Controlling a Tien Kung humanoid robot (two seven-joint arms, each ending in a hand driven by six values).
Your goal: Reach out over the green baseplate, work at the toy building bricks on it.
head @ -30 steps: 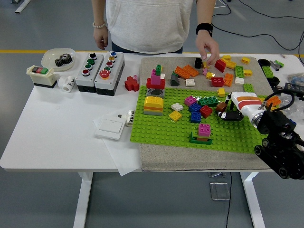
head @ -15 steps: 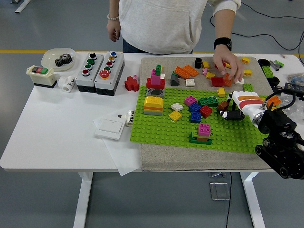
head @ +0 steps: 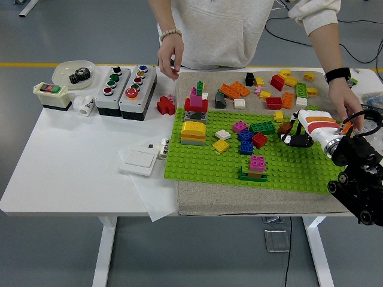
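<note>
Head view: green baseplate (head: 209, 164) lies on a grey mat at table centre, toy building bricks (head: 250, 138) stacked on it; right hand (head: 293, 134) hovers over its right part, grip impossible to tell

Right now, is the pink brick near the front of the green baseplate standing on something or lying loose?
Standing on something. The pink brick sits upright, studs up, on a green piece fixed to the green baseplate.

Baseplate (head: 203, 164) front not clear; bricks (head: 251, 136) mid, prob.
</note>
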